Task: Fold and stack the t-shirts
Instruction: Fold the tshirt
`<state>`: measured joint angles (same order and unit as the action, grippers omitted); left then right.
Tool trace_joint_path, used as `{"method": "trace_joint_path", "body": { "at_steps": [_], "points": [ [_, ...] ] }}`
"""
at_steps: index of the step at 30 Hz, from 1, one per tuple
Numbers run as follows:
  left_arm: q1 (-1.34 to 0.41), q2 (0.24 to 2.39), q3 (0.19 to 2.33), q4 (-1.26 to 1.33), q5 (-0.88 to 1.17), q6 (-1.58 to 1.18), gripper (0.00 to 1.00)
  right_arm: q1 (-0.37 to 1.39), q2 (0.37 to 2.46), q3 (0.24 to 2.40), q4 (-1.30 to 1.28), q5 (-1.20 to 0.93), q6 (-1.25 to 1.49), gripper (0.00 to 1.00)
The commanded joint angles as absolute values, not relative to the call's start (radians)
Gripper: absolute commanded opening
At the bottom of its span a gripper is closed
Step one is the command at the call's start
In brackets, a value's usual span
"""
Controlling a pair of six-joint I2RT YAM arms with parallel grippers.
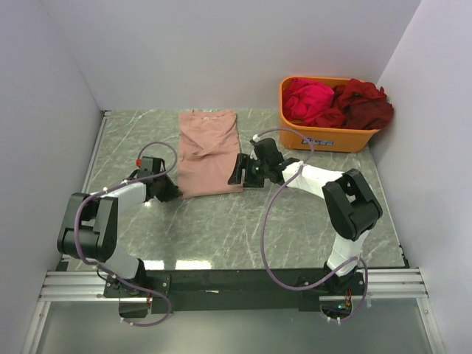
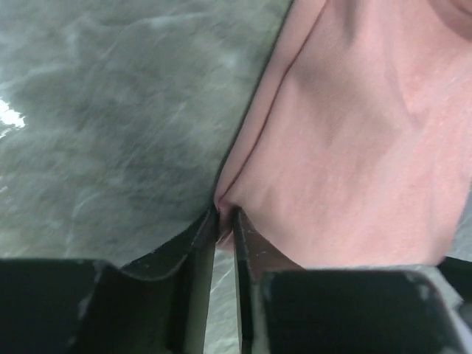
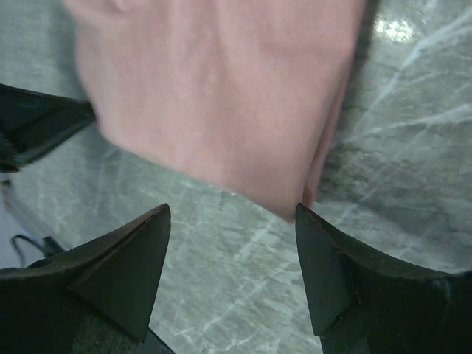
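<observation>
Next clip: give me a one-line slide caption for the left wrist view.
Left claw pinched shut on the edge of the salmon-pink t-shirt, which lies on the grey marbled table.

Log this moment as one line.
left gripper: shut on pink shirt | right gripper: open at its corner | orange tub: magenta shirt, dark red shirt

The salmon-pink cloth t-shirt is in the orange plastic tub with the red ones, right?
No. The salmon-pink cloth t-shirt lies on the grey marbled table, outside the orange plastic tub; the magenta shirt and dark red shirt are in it. The top external view shows this.
</observation>
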<state>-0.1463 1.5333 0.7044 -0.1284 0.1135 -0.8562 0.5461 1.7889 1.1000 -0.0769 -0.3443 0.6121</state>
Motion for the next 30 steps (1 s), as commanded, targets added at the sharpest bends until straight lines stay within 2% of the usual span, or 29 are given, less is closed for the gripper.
{"method": "trace_joint_path", "body": {
  "at_steps": [1,3,4,8,12,15,19,27,30],
  "points": [
    [-0.149,1.589,0.729,-0.135,0.124,-0.83,0.22,0.557,1.827,1.169,-0.155,-0.264,0.565,0.75],
    [-0.149,1.608,0.742,-0.135,0.126,-0.819,0.13,0.558,1.829,1.163,-0.164,-0.232,0.554,0.75],
    [-0.149,1.609,0.742,-0.14,0.117,-0.821,0.01,0.558,1.838,1.163,-0.164,-0.227,0.552,0.74],
    [-0.149,1.606,0.721,-0.123,0.101,-0.822,0.01,0.566,1.891,1.201,-0.192,-0.212,0.552,0.73],
    [-0.149,1.585,0.692,-0.12,0.119,-0.834,0.01,0.6,1.881,1.186,-0.199,-0.181,0.548,0.66],
    [-0.158,1.551,0.66,-0.123,0.126,-0.842,0.01,0.632,1.838,1.152,-0.212,-0.115,0.574,0.56],
    [-0.189,1.48,0.606,-0.182,0.074,-0.865,0.01,0.66,1.792,1.059,-0.204,-0.086,0.612,0.26],
    [-0.265,1.149,0.469,-0.357,0.003,-0.948,0.01,0.735,1.608,0.838,-0.181,-0.029,0.641,0.03],
    [-0.308,1.001,0.428,-0.436,0.003,-0.992,0.01,0.765,1.502,0.757,-0.18,-0.038,0.65,0.01]
  ]
}}
